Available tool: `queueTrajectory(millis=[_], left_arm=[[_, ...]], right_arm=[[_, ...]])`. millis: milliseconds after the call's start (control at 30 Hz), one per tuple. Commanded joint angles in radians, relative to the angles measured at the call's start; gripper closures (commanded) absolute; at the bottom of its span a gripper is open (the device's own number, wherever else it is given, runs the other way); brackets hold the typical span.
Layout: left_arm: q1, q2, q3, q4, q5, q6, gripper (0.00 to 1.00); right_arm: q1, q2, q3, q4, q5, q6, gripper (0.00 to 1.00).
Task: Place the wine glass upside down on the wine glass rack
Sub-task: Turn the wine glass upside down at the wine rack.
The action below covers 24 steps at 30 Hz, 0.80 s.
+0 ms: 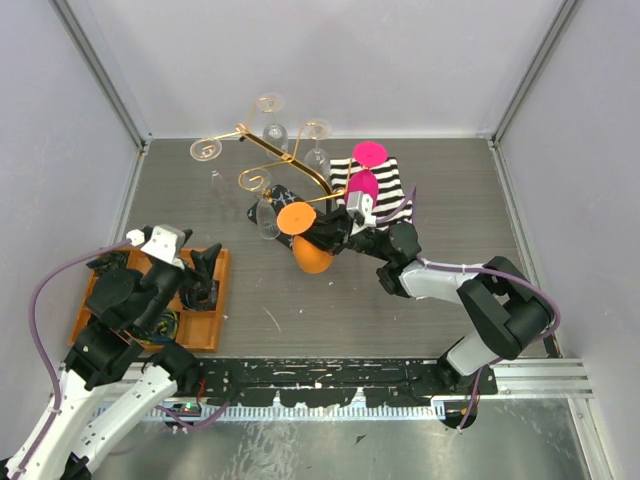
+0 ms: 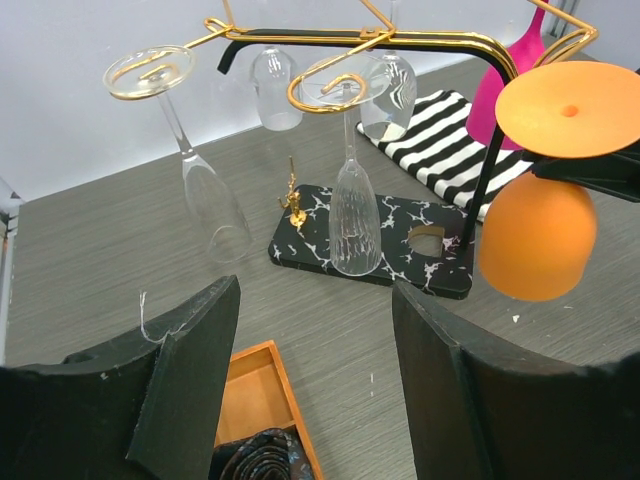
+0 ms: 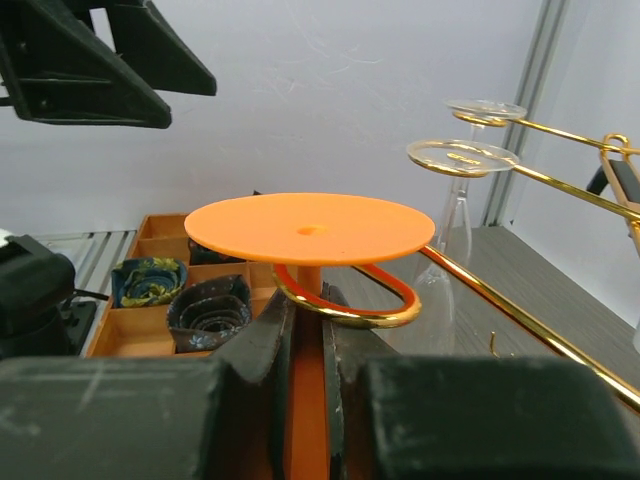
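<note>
While the right gripper (image 3: 305, 330) pinches the inverted orange wine glass (image 1: 313, 258) by its stem, foot just above a scroll hook (image 3: 345, 305) of the wine glass rack (image 2: 395, 220), and the left gripper (image 2: 315, 370) hangs spread, releasing before the foot seats could drop the glass.

blocked: clear glasses (image 2: 355, 220) hanging on rack (image 2: 390, 225) | free: open table (image 1: 330, 310) before it

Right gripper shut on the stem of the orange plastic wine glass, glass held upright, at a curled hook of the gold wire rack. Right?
Not quite. The orange plastic wine glass is upside down, not upright: the left wrist view shows its flat foot on top and its bowl below. The rest stands: the right gripper is shut on its stem, at a curled hook of the gold wire rack.
</note>
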Motion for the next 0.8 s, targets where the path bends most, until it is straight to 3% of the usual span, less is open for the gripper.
queueTrajectory(millis=[0, 167, 467, 633, 767], left_arm=[[0.004, -0.001, -0.007, 0.021, 0.015, -0.012, 0.31], [0.004, 0.015, -0.005, 0.029, 0.024, -0.013, 0.31], [0.004, 0.029, -0.006, 0.028, 0.038, -0.014, 0.31], [0.004, 0.033, -0.008, 0.030, 0.042, -0.020, 0.31], [0.004, 0.037, -0.005, 0.030, 0.042, -0.023, 0.31]], right_arm=[[0.010, -0.020, -0.012, 0.147, -0.053, 0.008, 0.99], [0.011, -0.038, -0.035, 0.157, -0.048, 0.004, 0.99], [0.008, -0.087, -0.109, 0.167, 0.110, -0.039, 0.99], [0.009, -0.100, -0.125, 0.148, 0.212, -0.057, 0.95], [0.009, -0.108, -0.115, 0.091, 0.245, -0.077, 0.85]])
